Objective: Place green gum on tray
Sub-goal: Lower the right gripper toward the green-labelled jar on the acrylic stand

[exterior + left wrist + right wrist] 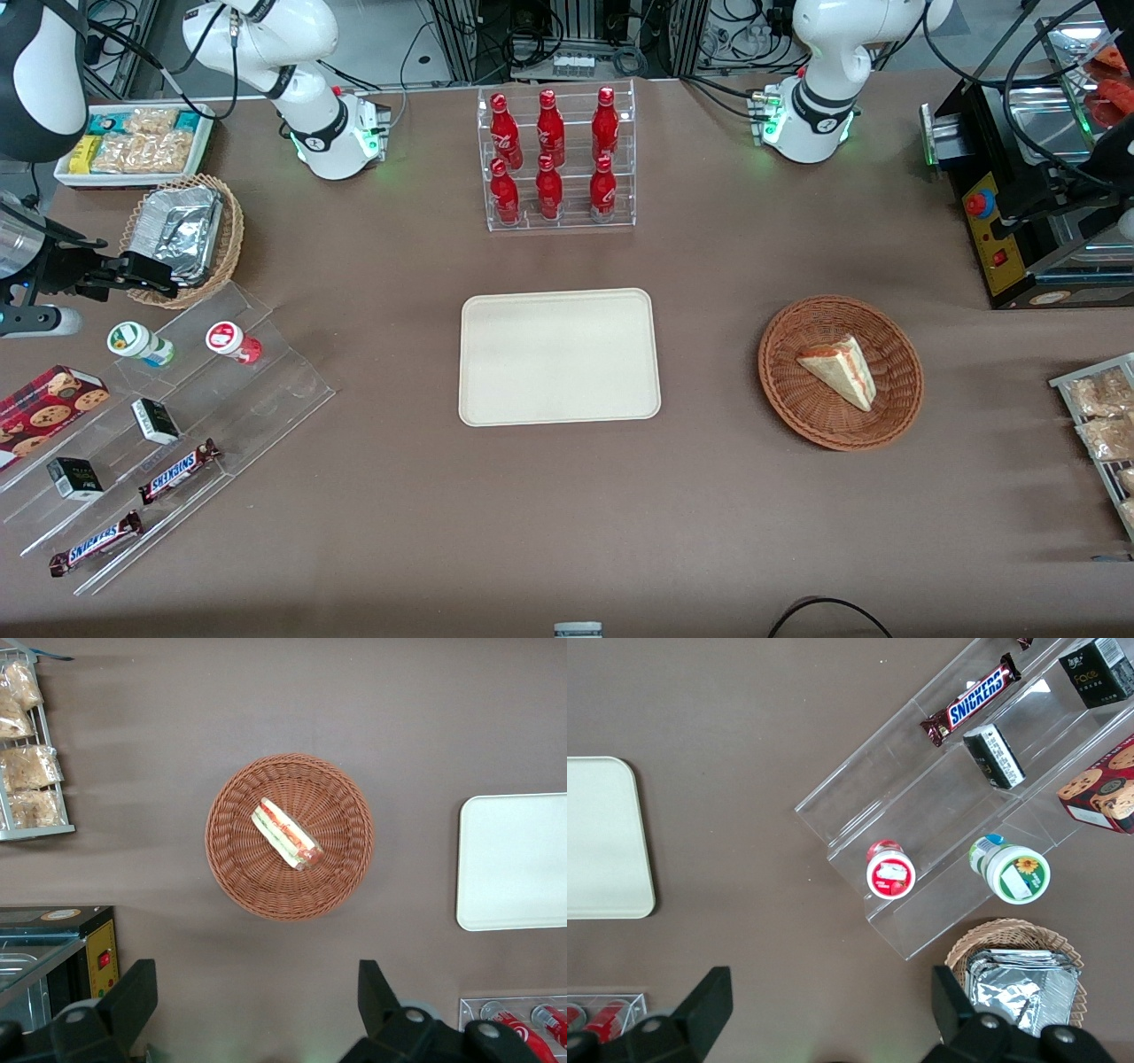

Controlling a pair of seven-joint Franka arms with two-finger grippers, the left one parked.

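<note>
The green gum (140, 344) is a small white canister with a green-and-white lid, standing on the clear stepped stand (266, 390) beside a like canister with a red lid (232, 341). It also shows in the right wrist view (1014, 873). The cream tray (558, 356) lies flat at the table's middle, empty; its corner shows in the right wrist view (602, 837). My right gripper (151, 273) hangs open and empty above the table, by the foil basket and a little farther from the front camera than the gum, apart from it. Its fingers (713, 997) stand wide apart.
The stand also holds two Snickers bars (180, 470), small black boxes (155, 421) and a cookie box (49, 403). A wicker basket of foil packets (182, 235) and a white snack bin (133, 142) stand nearby. A cola rack (554, 159) and a sandwich basket (840, 372) stand farther along the table.
</note>
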